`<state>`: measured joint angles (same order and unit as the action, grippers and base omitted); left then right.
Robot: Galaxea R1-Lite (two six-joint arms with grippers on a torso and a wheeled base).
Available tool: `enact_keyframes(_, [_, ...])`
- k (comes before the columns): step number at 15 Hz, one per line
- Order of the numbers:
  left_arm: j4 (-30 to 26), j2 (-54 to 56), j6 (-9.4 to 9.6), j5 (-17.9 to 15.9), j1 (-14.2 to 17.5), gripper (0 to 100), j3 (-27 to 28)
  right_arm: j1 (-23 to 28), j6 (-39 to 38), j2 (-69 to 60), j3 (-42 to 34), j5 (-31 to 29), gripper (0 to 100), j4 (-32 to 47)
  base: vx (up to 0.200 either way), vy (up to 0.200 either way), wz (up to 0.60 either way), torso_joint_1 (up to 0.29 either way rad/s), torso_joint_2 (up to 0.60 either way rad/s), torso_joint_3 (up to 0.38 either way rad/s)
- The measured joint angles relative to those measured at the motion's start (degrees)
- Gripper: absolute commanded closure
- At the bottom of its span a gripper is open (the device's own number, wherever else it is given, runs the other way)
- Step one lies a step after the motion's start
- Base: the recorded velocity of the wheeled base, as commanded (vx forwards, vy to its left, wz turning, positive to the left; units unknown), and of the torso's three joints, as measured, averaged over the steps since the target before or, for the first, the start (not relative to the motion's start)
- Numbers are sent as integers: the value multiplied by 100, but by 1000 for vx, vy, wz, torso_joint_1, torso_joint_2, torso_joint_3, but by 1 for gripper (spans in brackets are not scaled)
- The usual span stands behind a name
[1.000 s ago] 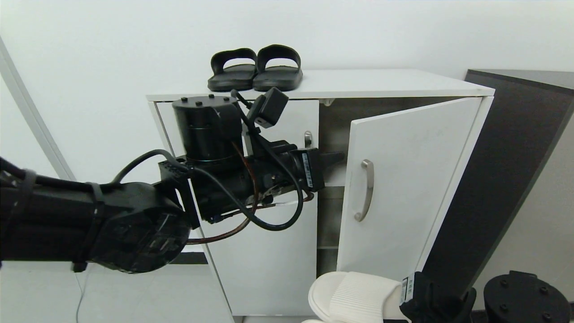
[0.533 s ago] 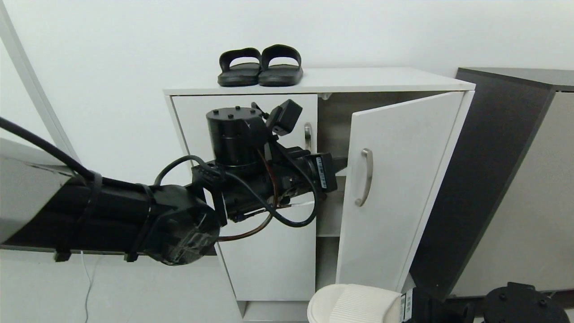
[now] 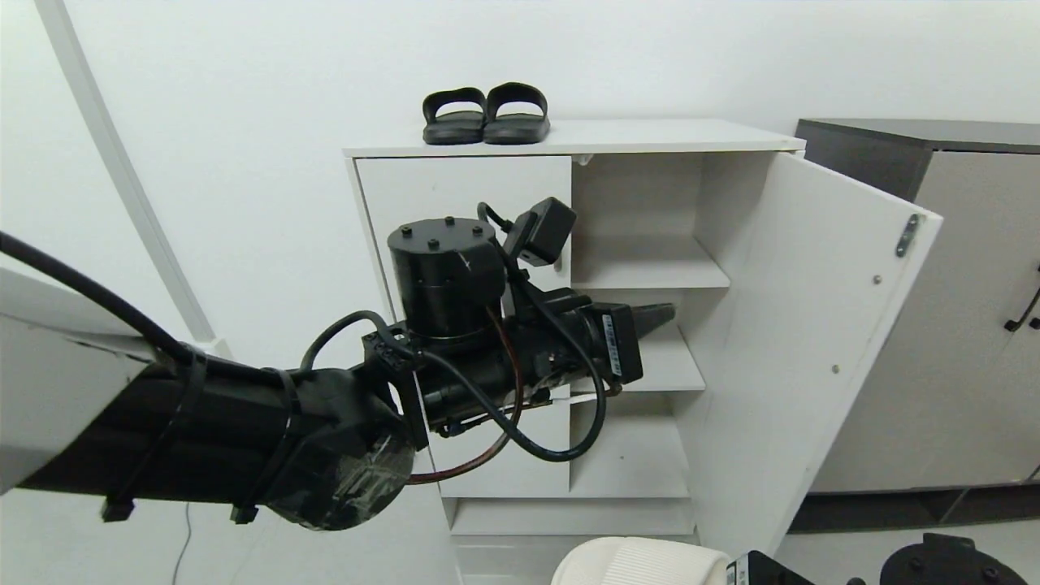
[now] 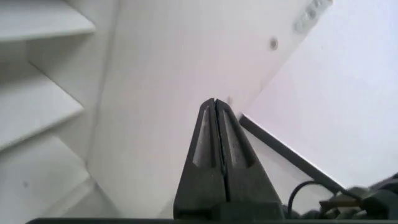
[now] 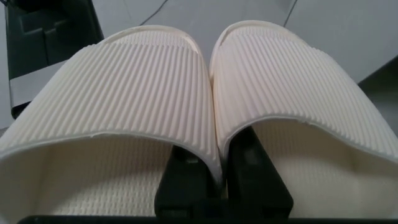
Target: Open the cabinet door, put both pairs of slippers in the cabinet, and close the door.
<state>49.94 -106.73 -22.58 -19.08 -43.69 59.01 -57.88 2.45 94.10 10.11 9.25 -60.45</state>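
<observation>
The cabinet [image 3: 650, 134] has its right door [image 3: 804, 357] swung wide open, so the shelves [image 3: 650, 272] inside are on show, while the left door [image 3: 463, 187] is shut. The black slippers [image 3: 486, 114] sit side by side on top of the cabinet, over its left half. The left gripper [image 3: 662, 313] is stuck out level in front of the open side, its tip near the middle shelf. Its jaws are pressed flat together with nothing between them, and the left wrist view has them pointing at the inner face of the open door. Down low in front of the cabinet, the right gripper [image 5: 214, 177] has the white slippers [image 5: 211, 93] — jaws clamped on the two touching inner sides, one jaw tucked under each ribbed strap. A grey cabinet [image 3: 959, 325] stands just beside the open door.
</observation>
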Motion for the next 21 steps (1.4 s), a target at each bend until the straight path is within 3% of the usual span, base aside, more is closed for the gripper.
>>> enact_keyframes(4, [66,266,35,371,485,100,-235,511,-51,129,369,-305,100,0,0,0,0,0,0,0])
enact_keyframes(7, [-24,905,195,646,855,100,-751,929,-283,488,926,-1431,100,0,0,0,0,0,0,0])
enact_keyframes(12, [-629,2804,939,1687,1553,100,-2253,1078,-571,1135,1659,-2376,100,2,0,0,0,0,0,0])
enact_keyframes(15, [-1429,4055,1231,2521,1890,100,-2970,1152,-614,1346,1829,-2647,100,-4,0,0,0,0,0,0])
enact_keyframes(18, [-2519,5405,1301,3401,2109,100,-3433,1191,-709,1488,2026,-2860,100,0,0,0,0,0,0,0])
enact_keyframes(21, [-3490,6668,1420,4025,2408,100,-3873,1202,-709,1574,2060,-2871,100,0,0,0,0,0,0,0])
